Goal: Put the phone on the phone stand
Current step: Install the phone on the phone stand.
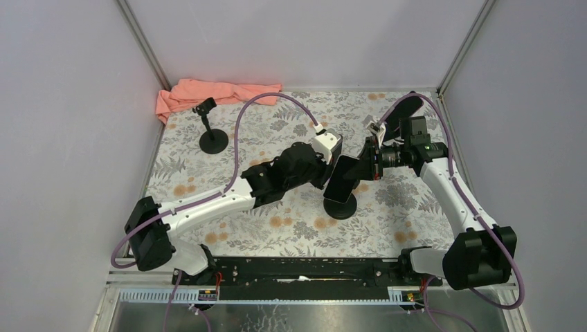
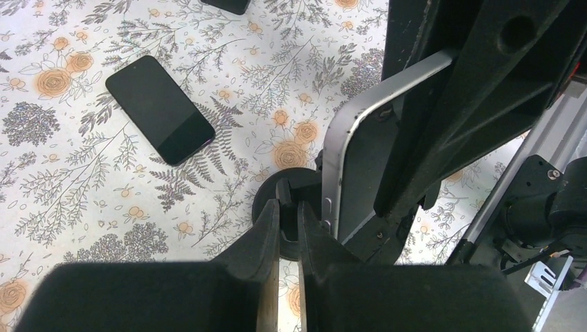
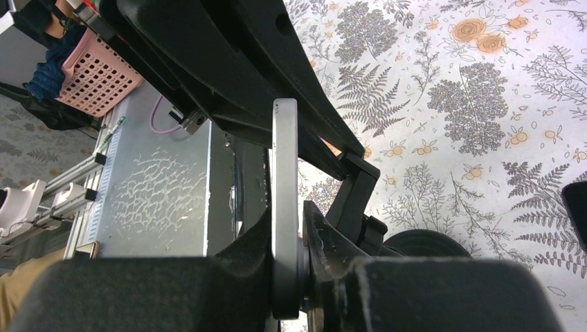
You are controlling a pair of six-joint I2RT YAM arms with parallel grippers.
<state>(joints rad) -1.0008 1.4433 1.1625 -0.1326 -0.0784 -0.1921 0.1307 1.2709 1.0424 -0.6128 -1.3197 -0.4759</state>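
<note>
**Phone held over stand, not yet seated**

We find the right gripper (image 3: 286, 228) clamped on the phone (image 3: 284, 159), with its jaws pinching front and back near one end. The wrist view shows the handset edge-on and upright. This grip leaves the rest of the body free to go into the cradle.

From above, the phone (image 1: 344, 178) hangs tilted just above the round black base of the phone stand (image 1: 340, 207), at the middle of the floral table (image 1: 277, 228). The base looks to stand flat.

The left gripper (image 2: 289, 211) is nearly closed, and its tips pinch what we take to be the stand's slim upright, just above the base (image 2: 308, 181). We judge this a bracing hold, so the light stand does not tip or slide as the phone is pressed in.

We cannot see the cradle itself, so we cannot confirm contact or seating, and we rate the placement as in progress.

A second phone (image 2: 160, 109) lies flat nearby, and a second stand (image 1: 212, 138) and a pink cloth (image 1: 218, 92) sit at the far left, well apart.
</note>
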